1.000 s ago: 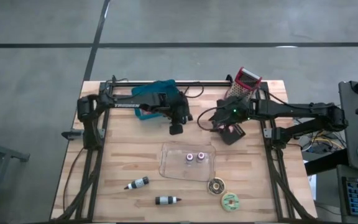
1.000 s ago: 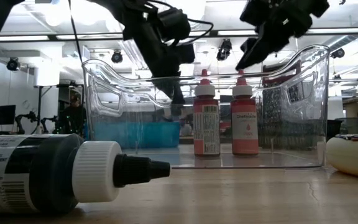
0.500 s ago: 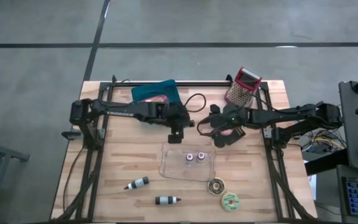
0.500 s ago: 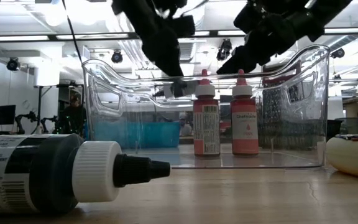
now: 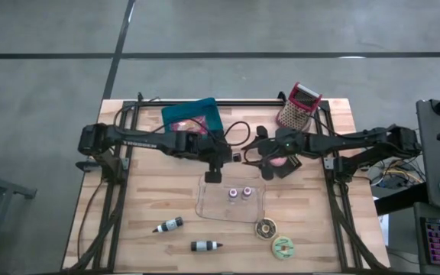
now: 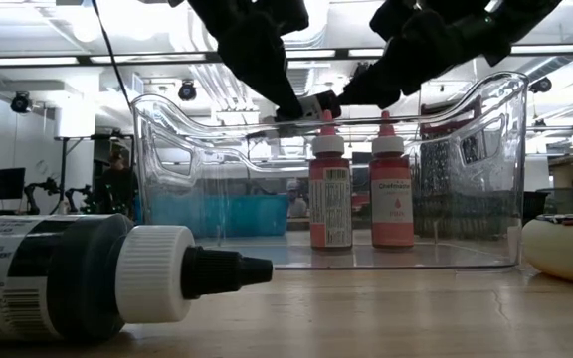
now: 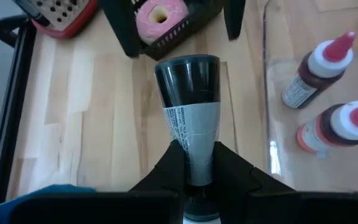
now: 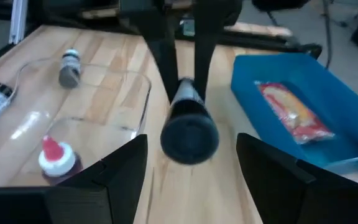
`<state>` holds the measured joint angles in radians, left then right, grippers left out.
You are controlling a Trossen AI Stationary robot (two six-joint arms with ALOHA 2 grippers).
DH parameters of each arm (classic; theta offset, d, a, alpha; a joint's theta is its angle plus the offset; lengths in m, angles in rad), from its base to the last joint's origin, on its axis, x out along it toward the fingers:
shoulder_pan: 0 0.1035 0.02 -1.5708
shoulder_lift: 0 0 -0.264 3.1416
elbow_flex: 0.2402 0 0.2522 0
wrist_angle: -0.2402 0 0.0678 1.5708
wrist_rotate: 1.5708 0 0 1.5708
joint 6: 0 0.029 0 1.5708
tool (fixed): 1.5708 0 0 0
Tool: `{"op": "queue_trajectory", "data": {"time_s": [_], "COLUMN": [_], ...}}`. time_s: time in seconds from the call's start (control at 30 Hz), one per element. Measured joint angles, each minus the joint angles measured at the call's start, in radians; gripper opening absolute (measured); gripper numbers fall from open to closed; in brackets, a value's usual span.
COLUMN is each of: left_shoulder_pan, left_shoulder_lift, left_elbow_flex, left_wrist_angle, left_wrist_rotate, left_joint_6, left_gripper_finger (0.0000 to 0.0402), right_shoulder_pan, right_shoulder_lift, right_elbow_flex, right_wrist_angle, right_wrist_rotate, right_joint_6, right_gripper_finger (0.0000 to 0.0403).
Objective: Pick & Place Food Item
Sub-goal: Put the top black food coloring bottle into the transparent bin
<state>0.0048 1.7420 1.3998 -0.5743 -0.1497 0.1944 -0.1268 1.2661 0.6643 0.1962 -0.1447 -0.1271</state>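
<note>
My left gripper (image 7: pixel 194 155) (image 5: pixel 215 169) is shut on a dark bottle with a white label (image 7: pixel 188 106) and holds it in the air over the far rim of the clear bin (image 5: pixel 205 200). Two red-capped bottles (image 5: pixel 239 194) stand upright in that bin. The bottle's flat dark end (image 8: pixel 189 138) points at my right gripper (image 5: pixel 252 156). That gripper is open, with its fingertips just short of the bottle's end. My left gripper pinches the dark bottle between its two fingers, at the label's edge (image 7: pixel 193 163) on the end nearest the gripper. The fingers (image 8: pixel 166 59) slant down from the table's left. The bottle sticks out past them, about level and lifted clear.
A black basket with a pink doughnut (image 5: pixel 281 163) sits under my right arm, with a red grater (image 5: pixel 300 105) behind it. A blue tray (image 5: pixel 192 114) holding a packet stands at the back. Two dark bottles (image 5: pixel 169 225) (image 5: pixel 205 246) and two round items (image 5: pixel 266 228) (image 5: pixel 283 247) lie near the front edge.
My left gripper has swung toward the table's near edge, rising a little, with the bottle still held. My right gripper has moved toward the table's left and tipped up closer to level. Its open fingers are now just short of the bottle's end.
</note>
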Motion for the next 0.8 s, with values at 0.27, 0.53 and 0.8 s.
{"op": "queue_trajectory", "data": {"time_s": [0.27,0.53,0.8], "left_shoulder_pan": [0.0,-0.001,-0.001], "left_shoulder_lift": [0.0,0.0,0.0], "left_elbow_flex": [-0.001,-0.012,-0.014], "left_wrist_angle": [0.028,0.03,0.036], "left_wrist_rotate": [-0.001,-0.001,-0.001], "left_joint_6": [0.005,0.008,0.009], "left_gripper_finger": [0.0052,0.0052,0.0052], "right_shoulder_pan": [0.003,0.003,0.003], "right_shoulder_lift": [0.081,0.131,0.144], "right_elbow_flex": [0.02,0.071,0.084], "right_wrist_angle": [0.027,0.02,0.02], "right_wrist_rotate": [-0.025,-0.025,-0.038], "right_joint_6": [0.003,-0.007,-0.01], "right_gripper_finger": [0.0242,0.0242,0.0211]}}
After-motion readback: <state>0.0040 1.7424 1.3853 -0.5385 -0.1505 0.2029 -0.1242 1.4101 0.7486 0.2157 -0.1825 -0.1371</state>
